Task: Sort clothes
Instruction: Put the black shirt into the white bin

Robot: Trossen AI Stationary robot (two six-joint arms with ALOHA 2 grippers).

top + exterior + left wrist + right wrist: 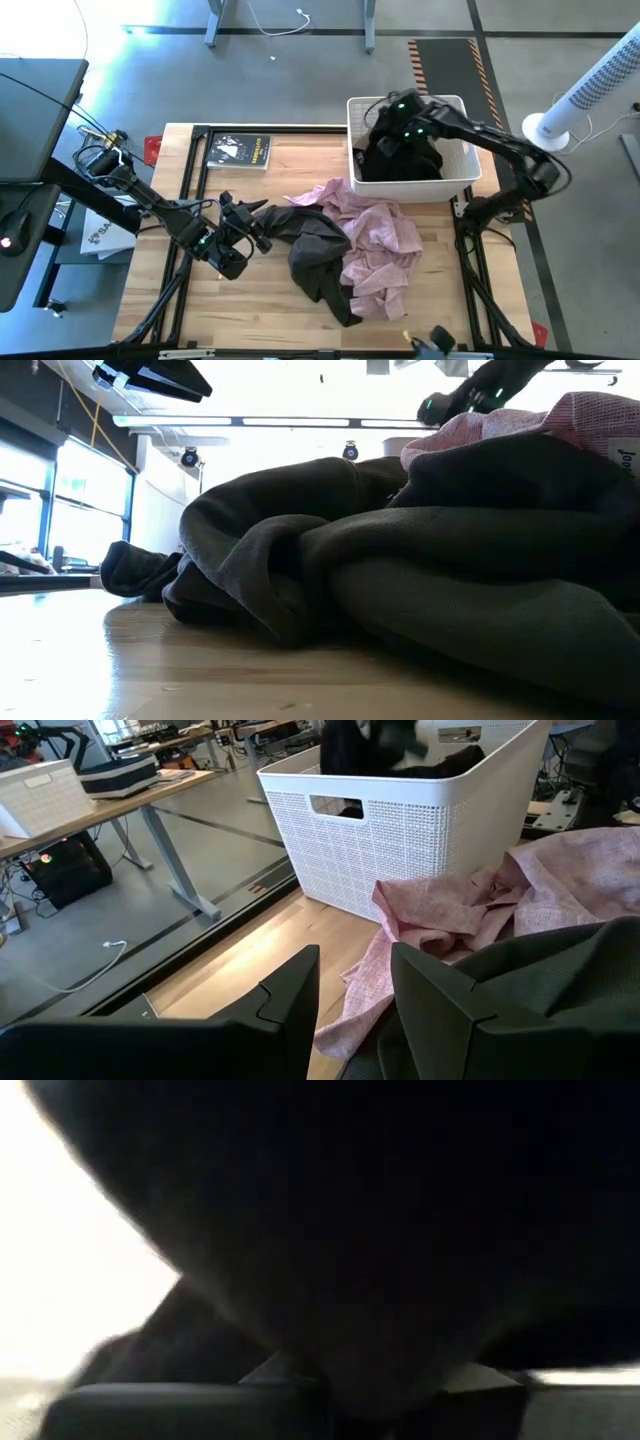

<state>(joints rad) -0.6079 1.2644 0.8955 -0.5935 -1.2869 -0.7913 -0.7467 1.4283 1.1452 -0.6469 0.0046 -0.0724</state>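
A dark grey-olive garment (315,245) lies crumpled mid-table, partly over a pale pink garment (375,235) that is spread toward the white lattice basket (470,170). A black garment (400,160) lies in the basket. My left gripper (262,222) is open at the dark garment's left end; the wrist view shows its fingers (290,1010) beside that cloth (560,990), and whether they touch it I cannot tell. My right gripper (392,120) is over the basket, shut on black cloth. No beige-grey garment shows. My right gripper has black cloth (380,1360) between its two fingers, narrowing down into the gap between them. It comes from above, over the basket. The cloth fills the wrist view, so which part of the garment it has cannot be told.
A small dark booklet (240,150) lies at the table's far left. The basket stands at the far right corner. Bare wood shows along the near edge and at the left. A black frame runs along the table's sides.
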